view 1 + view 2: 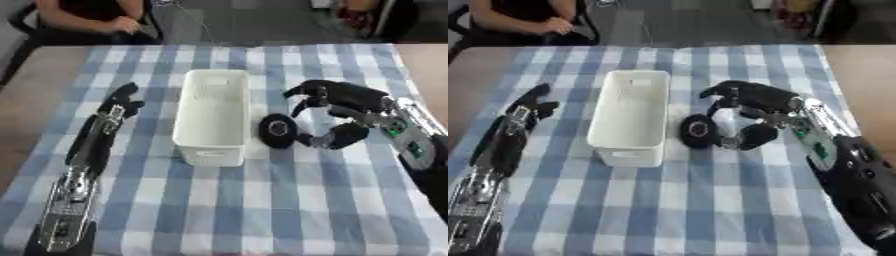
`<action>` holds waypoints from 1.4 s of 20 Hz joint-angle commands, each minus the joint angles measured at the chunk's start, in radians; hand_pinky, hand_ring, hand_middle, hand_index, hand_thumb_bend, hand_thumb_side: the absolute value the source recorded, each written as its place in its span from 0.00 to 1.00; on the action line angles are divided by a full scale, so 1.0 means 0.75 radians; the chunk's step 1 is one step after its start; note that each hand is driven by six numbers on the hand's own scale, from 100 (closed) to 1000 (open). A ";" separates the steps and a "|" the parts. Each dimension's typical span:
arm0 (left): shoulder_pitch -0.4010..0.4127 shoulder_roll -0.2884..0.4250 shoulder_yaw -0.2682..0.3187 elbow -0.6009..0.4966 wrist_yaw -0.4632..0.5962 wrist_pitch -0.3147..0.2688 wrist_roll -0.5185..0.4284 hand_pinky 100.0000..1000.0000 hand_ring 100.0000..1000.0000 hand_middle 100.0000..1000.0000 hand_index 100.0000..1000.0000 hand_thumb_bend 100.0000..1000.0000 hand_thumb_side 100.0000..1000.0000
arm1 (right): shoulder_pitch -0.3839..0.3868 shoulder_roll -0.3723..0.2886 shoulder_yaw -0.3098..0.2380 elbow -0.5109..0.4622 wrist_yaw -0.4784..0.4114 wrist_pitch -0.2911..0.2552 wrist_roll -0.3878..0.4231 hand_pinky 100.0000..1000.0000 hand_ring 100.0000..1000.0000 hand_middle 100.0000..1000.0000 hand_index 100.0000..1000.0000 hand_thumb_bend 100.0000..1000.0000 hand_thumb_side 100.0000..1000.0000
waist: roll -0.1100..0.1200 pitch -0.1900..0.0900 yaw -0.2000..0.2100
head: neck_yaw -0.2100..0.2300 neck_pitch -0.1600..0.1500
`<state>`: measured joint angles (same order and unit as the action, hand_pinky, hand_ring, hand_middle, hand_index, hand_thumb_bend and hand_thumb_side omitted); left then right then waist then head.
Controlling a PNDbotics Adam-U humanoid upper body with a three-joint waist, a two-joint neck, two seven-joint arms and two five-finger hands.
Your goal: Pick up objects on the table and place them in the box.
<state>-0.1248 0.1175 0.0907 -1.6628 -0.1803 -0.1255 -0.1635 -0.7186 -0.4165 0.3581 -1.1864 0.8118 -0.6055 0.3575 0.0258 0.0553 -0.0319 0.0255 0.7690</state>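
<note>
Closing the right hand [337, 112], fingers curled yet holding nothing, squarely round the black disc [277, 131] beside the white box [210, 117] should avoid knocking it; left hand [118, 102] rests straight-fingered

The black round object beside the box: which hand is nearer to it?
Right. The right hand curls beside the black round object, apparently touching it; the left hand lies open left of the white box.

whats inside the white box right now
Nothing shows inside the white rectangular plastic box; its visible floor and inner walls look bare. The near inner wall is hidden by the rim. The black round object stands outside, beside the box, at the right hand.
</note>
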 commanded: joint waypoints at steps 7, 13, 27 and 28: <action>-0.010 0.003 -0.010 -0.011 0.003 -0.005 -0.009 0.89 0.81 1.00 0.92 0.00 1.00 | -0.054 0.034 -0.005 0.054 0.050 -0.027 -0.011 1.00 0.94 0.92 0.72 0.25 0.77 | 0.001 -0.013 0.007 | -0.022 0.001; -0.013 0.001 -0.011 -0.013 0.004 -0.005 -0.012 0.89 0.81 1.00 0.92 0.00 1.00 | -0.054 0.043 -0.008 0.074 0.064 -0.040 -0.017 1.00 0.94 0.92 0.72 0.25 0.77 | 0.003 -0.010 0.010 | -0.025 0.001; -0.020 -0.008 -0.017 -0.012 0.007 -0.006 -0.018 0.89 0.81 1.00 0.91 0.00 1.00 | -0.069 0.073 -0.025 0.154 0.113 -0.056 -0.033 1.00 0.94 0.92 0.71 0.25 0.77 | 0.010 -0.003 0.017 | -0.040 0.001; -0.020 -0.009 -0.018 -0.012 0.007 -0.006 -0.019 0.89 0.81 1.00 0.91 0.00 1.00 | -0.071 0.074 -0.028 0.160 0.118 -0.056 -0.036 1.00 0.94 0.92 0.71 0.25 0.77 | 0.011 -0.002 0.018 | -0.042 0.001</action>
<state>-0.1267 0.1082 0.0806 -1.6619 -0.1802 -0.1277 -0.1747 -0.7460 -0.3574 0.3490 -1.0627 0.8945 -0.6453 0.3353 0.0340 0.0629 -0.0195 0.0068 0.7690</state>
